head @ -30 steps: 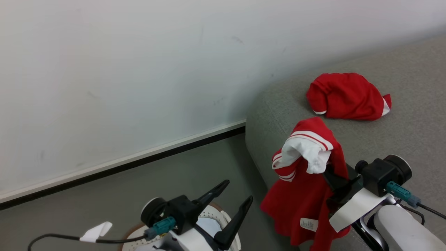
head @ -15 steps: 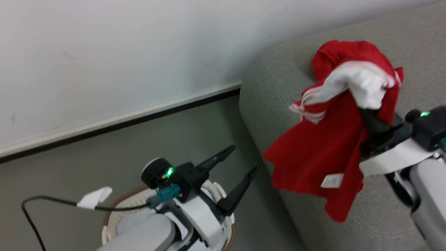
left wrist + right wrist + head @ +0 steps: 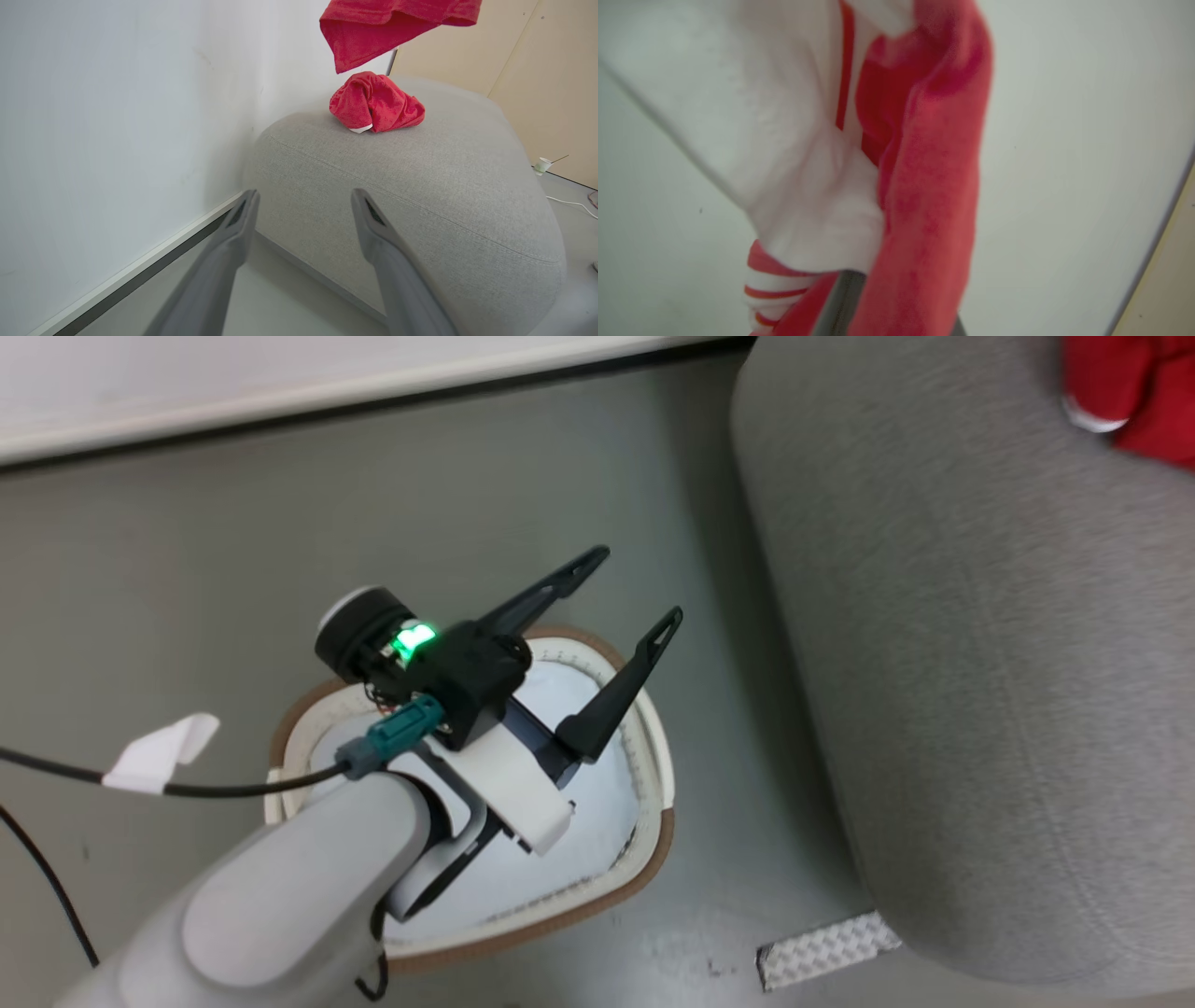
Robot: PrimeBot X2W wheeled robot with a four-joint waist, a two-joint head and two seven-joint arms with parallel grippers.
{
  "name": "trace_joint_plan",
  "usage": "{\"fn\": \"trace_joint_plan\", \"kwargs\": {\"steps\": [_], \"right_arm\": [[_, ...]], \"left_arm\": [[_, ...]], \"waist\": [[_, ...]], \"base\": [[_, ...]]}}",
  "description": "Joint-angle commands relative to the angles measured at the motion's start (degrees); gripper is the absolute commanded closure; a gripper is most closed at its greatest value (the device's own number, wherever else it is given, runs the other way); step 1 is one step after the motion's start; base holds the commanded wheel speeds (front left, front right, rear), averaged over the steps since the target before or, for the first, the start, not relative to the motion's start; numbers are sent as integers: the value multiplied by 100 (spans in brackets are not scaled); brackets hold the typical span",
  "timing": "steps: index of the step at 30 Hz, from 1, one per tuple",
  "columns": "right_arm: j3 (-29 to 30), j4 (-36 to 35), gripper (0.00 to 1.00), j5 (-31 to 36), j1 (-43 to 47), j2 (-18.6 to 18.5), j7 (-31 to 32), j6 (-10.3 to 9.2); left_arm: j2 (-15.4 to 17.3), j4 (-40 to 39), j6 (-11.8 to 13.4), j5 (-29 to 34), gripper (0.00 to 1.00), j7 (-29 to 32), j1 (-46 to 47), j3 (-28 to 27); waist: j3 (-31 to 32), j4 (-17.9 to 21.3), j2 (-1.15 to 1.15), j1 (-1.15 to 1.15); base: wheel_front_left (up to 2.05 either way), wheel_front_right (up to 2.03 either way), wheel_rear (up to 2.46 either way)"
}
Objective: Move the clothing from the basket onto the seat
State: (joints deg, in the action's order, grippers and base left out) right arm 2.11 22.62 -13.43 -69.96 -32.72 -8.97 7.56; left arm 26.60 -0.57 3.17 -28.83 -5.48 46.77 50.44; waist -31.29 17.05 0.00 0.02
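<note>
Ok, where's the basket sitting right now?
In the head view the basket stands on the floor at lower centre, beneath the open left gripper, just left of the seat's rounded corner.

No writing, number or brand can be read anywhere. The white paper tag [image 3: 159, 754] wrapped round the black cable [image 3: 243, 791] shows a blank face. A small green light [image 3: 414, 638] glows on the dark body of the left gripper [image 3: 638, 583], and no symbol can be made out on it.
</note>
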Motion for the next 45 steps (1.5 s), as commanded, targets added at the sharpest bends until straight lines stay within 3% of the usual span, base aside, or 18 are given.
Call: {"fn": "trace_joint_plan", "kwargs": {"steps": [1, 5, 9, 15, 20, 21, 22, 23, 24, 30, 36, 40, 45], "right_arm": [[51, 46, 100, 31, -93, -71, 15, -15], [504, 585, 100, 404, -600, -614, 329, -15], [773, 1304, 100, 794, -488, -856, 469, -15], [1566, 2546, 100, 1172, 62, -364, 150, -15], [1878, 3226, 100, 1489, 333, 207, -238, -15], [1909, 3324, 93, 1572, 357, 285, -269, -15], [1918, 3409, 70, 1652, 384, 369, -289, -15], [1914, 3473, 29, 1726, 421, 465, -330, -15], [1909, 3533, 0, 1781, 459, 538, -349, -15], [1826, 3656, 0, 2106, 703, 881, -481, -15], [1387, 3497, 0, 1819, 1214, 1206, -582, -15], [1043, 2991, 0, 1618, 1785, 1406, -616, -15], [674, 1850, 0, 1312, 2822, 1693, -622, -15]], "left_arm": [[41, -26, 21, 37, 0, -4, 75, -27], [80, -160, 40, 69, 0, 13, 211, -99], [87, -232, 37, 111, 0, 36, 307, -95], [-5, -247, 147, 40, 0, 44, 281, -106], [88, -223, 282, -59, 0, -12, 3, -138], [112, -222, 303, -69, 0, -28, -54, -142], [126, -222, 323, -96, 0, -35, -104, -144], [151, -214, 333, -113, 0, -44, -162, -146], [170, -203, 356, -153, 0, -65, -218, -154], [86, -66, 435, -313, 0, -224, -440, -190], [40, 321, 477, -467, 0, -503, -736, -258], [29, 586, 569, -659, 0, -726, -1091, -369], [-18, 918, 703, -812, 0, -911, -1685, -566]], "waist": [[-427, -296, 0, -2], [-758, -401, 0, -2], [-1005, -493, 0, -2], [-1195, -632, 0, -2], [-1128, -609, 0, -2], [-1086, -589, 0, -2], [-1040, -571, 0, -2], [-986, -550, 0, -2], [-929, -530, 0, -2], [-456, -459, 0, -2], [207, -425, 0, -2], [739, -452, 0, -2], [1426, -593, 0, -2]], "base": [[0, 0, 0], [0, 0, 0], [0, 0, 0], [0, 0, 0], [0, 0, 0], [0, 0, 0], [0, 0, 0], [0, 0, 0], [0, 0, 0], [0, 0, 0], [0, 0, 0], [0, 0, 0], [0, 0, 0]]}}
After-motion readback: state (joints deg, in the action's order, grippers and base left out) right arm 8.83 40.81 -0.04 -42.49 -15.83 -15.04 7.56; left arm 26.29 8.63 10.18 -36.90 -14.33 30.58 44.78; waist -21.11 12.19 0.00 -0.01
